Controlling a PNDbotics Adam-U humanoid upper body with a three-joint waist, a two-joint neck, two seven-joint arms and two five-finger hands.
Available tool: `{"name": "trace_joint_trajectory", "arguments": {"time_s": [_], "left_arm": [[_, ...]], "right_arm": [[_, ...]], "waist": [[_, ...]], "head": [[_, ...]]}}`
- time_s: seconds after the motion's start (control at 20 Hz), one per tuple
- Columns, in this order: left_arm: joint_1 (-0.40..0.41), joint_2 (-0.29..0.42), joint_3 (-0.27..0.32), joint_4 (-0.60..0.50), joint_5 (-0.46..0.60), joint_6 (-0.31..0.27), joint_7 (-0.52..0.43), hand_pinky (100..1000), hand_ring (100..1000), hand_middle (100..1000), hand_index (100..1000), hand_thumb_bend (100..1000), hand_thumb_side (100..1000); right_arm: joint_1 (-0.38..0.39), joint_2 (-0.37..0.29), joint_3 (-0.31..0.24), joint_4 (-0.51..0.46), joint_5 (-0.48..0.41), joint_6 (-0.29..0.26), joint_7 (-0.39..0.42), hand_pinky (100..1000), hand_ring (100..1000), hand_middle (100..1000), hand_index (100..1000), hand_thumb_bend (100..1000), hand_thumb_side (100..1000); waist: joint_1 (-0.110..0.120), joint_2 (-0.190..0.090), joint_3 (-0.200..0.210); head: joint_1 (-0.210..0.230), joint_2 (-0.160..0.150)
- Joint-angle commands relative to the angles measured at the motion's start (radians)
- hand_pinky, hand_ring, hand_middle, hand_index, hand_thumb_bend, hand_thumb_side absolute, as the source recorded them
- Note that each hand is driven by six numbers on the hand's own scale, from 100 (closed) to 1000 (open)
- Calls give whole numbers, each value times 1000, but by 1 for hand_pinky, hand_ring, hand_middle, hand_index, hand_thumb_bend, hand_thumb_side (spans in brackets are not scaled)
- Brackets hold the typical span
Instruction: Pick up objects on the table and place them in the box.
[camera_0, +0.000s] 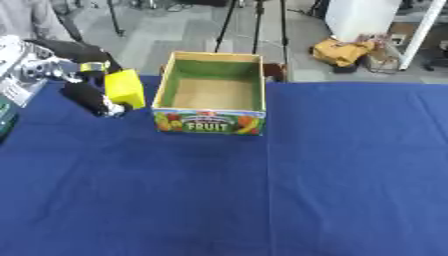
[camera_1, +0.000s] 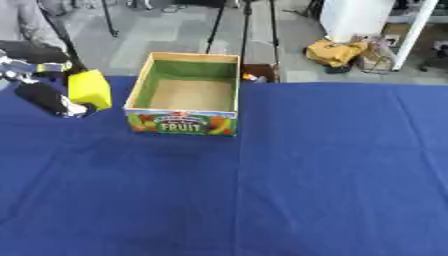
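An open cardboard box (camera_0: 211, 122) with a green inside and a "FRUIT" label on its front stands at the back middle of the blue table (camera_0: 262, 190). Nothing shows inside it. Just left of the box my left hand (camera_0: 87, 97) is shut on a yellow block (camera_0: 124, 88), held well above the cloth and level with the box's left wall. The thumb and fingers wrap the block from the left. My right hand shows in neither view.
A dark green object (camera_0: 5, 117) pokes in at the left edge of the table. Beyond the table's far edge lie tripod legs, a yellow bag (camera_0: 344, 51) and a white cabinet on the floor.
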Motion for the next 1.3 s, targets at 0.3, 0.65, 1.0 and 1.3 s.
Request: {"name": "trace_joint_trajectory", "arguments": {"time_s": [0.3, 0.65, 1.0, 1.3], "left_arm": [[-141, -67, 41, 80, -43, 11, 6, 659, 668, 648, 788, 100, 638], [-252, -180, 68, 243, -134, 4, 48, 650, 659, 634, 781, 100, 634], [-299, -239, 100, 376, -249, 0, 106, 649, 657, 628, 777, 100, 628], [-318, -270, 131, 460, -334, -2, 154, 646, 655, 628, 776, 100, 615]], "right_arm": [[-16, -21, -1, -15, -1, -4, 6, 784, 859, 787, 876, 100, 912], [-30, -21, 0, -15, -3, -7, 7, 782, 858, 786, 875, 100, 915], [-48, -24, 1, -15, -7, -9, 9, 782, 857, 785, 875, 100, 915], [-62, -22, 0, -15, -9, -10, 7, 781, 857, 783, 875, 100, 917]], "waist": [[10, -22, -15], [18, 4, -38], [26, 34, -70], [32, 60, -96]], "head": [[11, -3], [31, -22], [57, -51], [84, -76]]}}
